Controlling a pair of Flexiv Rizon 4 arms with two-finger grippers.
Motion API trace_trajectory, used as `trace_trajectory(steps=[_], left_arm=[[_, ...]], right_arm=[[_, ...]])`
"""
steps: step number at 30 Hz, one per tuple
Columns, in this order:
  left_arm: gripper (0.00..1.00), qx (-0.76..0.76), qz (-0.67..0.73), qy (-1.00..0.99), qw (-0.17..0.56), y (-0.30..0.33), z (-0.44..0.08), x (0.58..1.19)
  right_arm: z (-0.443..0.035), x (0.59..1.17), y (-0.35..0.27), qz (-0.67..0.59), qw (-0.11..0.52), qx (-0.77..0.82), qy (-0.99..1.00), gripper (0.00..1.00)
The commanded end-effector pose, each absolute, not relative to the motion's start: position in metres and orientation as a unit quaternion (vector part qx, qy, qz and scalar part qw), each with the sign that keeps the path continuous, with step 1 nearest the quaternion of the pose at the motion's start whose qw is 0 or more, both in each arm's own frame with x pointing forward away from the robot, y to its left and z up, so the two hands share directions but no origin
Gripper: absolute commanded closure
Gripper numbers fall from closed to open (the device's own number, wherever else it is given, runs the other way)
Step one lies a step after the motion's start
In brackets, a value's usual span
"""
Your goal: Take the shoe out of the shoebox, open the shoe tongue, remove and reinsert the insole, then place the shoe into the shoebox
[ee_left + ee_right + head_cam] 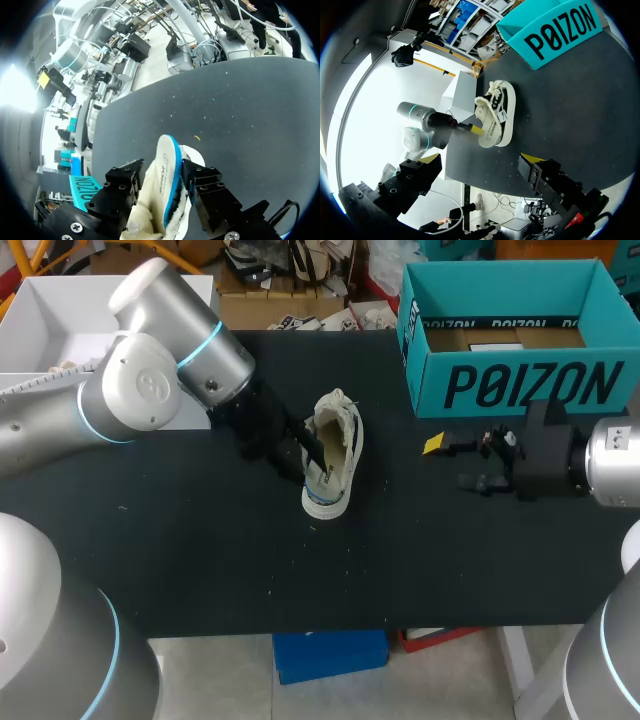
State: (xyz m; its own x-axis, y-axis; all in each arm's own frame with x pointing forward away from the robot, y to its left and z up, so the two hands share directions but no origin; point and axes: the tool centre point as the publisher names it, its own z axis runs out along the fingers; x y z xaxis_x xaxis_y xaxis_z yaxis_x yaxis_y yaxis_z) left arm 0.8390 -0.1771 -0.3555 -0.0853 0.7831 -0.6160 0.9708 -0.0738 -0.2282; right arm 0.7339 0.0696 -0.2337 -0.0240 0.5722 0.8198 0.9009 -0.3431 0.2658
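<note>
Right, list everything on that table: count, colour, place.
sneaker: one, cream with dark trim, middle of the table
insole: one, white with a blue edge, standing up out of the sneaker
shoebox: one, teal, open, far right of the table
white box: one, open, far left, behind the left arm
table: one, black
left pincer: at the sneaker, shut on the insole
right pincer: open, empty, just in front of the shoebox

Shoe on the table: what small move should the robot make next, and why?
Probably lift the left gripper a little, to draw the insole up out of the shoe. The gripper looks shut on the insole, which stands partly out, while the right gripper hangs open near the box, not touching the shoe.
</note>
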Motion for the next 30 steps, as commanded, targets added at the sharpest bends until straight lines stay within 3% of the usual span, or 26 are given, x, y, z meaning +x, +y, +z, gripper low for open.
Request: trace_trajectory(steps=[1, 3, 4, 30], left_arm=[[0.73, 0.662, -0.317, 0.664, 0.145, -0.178, -0.358, 0.84], [0.98, 0.664, -0.317, 0.662, 0.141, -0.178, -0.359, 0.84], [1.0, 0.666, -0.317, 0.66, 0.14, -0.178, -0.359, 0.84], [1.0, 0.668, -0.3, 0.662, 0.161, -0.187, -0.366, 0.861]], right_arm=[[-0.234, 0.734, 0.071, -0.463, 0.176, -0.677, -0.545, 0.0], [-0.234, 0.734, 0.071, -0.463, 0.176, -0.677, -0.545, 0.0], [-0.234, 0.734, 0.071, -0.463, 0.176, -0.677, -0.545, 0.0], [-0.234, 0.734, 0.071, -0.463, 0.176, -0.677, -0.545, 0.0]])
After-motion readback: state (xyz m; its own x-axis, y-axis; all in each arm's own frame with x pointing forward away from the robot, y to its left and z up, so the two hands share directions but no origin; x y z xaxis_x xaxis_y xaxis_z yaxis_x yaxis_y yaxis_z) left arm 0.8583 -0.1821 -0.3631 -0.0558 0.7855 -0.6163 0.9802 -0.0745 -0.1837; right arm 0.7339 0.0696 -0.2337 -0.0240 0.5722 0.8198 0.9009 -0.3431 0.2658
